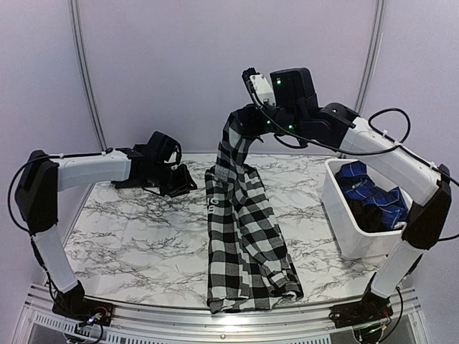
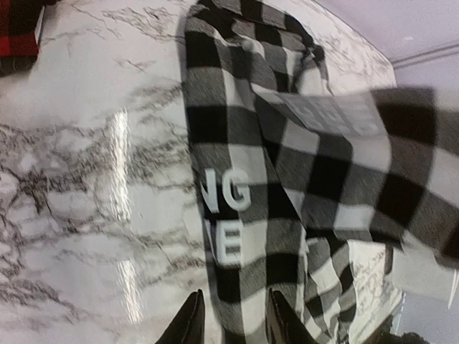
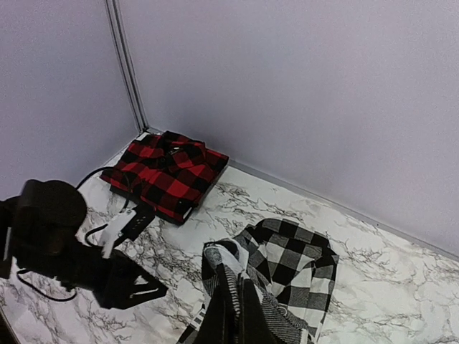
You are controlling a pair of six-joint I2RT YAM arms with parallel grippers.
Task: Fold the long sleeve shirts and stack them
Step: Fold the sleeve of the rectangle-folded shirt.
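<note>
The right gripper (image 3: 233, 304) is closed tight on a bunched edge of the black-and-white shirt (image 1: 240, 236), holding that part high above the middle of the table (image 1: 129, 236). From the grip the fabric drops in a narrow, twisted band to the table, then widens and lies stretched toward the near edge, where its lower end is rumpled and partly folded over itself. The left gripper (image 2: 237, 301) hangs low at the far left of the table, just beside the hanging part of the shirt, with its fingers (image 2: 190, 322) apart and nothing pinched between them. From the left wrist view, big white block letters (image 2: 233, 215) show on the checked cloth beyond the fingertips. The red-and-black shirt (image 3: 166, 172) lies folded in a flat rectangle in the far left corner of the table — well apart from the other shirt. On the right side stands a white bin (image 1: 337, 215) with blue checked clothes (image 1: 366, 190) heaped inside.
</note>
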